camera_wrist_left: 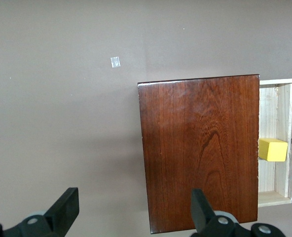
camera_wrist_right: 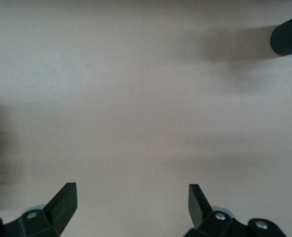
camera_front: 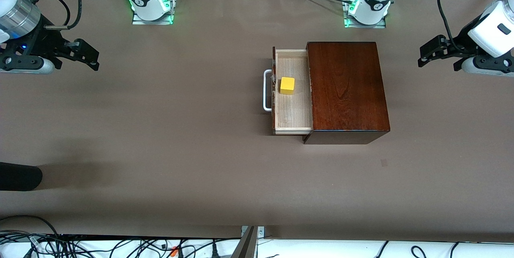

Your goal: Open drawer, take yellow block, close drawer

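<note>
Already pulled open, the drawer [camera_front: 292, 94] shows the yellow block [camera_front: 287, 86] unclaimed inside. Left gripper [camera_front: 435, 54] and right gripper [camera_front: 86, 55] hover at the table's [camera_front: 180, 129] ends, jaws wide and empty; taking and closing remain.

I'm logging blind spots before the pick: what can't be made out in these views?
- Inner part of the drawer: hidden under the wooden box top, front and left wrist views.
- Yellow block: its underside and one end are hidden; the box covers that end in the left wrist view.
- White handle: cut off by the left wrist view's edge.
- Black cylinder: cut by the picture edge in the front and right wrist views; unidentifiable.
</note>
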Tool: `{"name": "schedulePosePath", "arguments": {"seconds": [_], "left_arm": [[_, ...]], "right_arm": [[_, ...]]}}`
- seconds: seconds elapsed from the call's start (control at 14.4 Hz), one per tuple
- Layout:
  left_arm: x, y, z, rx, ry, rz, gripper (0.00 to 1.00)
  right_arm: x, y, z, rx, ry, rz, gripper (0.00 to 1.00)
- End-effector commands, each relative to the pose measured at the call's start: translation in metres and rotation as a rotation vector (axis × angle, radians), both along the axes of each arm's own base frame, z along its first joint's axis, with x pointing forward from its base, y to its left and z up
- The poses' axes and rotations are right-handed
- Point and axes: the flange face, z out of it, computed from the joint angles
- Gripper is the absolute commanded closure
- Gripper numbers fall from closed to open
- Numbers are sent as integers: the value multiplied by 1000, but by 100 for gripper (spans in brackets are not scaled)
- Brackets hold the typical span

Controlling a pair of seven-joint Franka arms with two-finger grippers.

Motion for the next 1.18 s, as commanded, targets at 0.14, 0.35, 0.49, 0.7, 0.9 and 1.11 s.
{"name": "schedulePosePath", "arguments": {"seconds": [0.14,0.35,0.49,0.7,0.9,1.11], "left_arm": [[-8,-2,1,-22,-12,7,0],[-8,-2,1,-23,-10,2,0],[-9,-2,0,-21,-6,-2,0],[-8,-2,-1,-21,-3,-4,0],[-8,-2,-1,-21,-3,-4,0],[-8,-2,0,-21,-6,-4,0]], "right_arm": [[1,11,9,24,-29,28,0],[0,19,-4,14,15,43,0],[-3,32,-3,13,19,73,0],[-12,50,-22,-8,116,109,0],[-24,82,-24,-9,144,157,0],[-20,114,-36,31,126,186,0]]}}
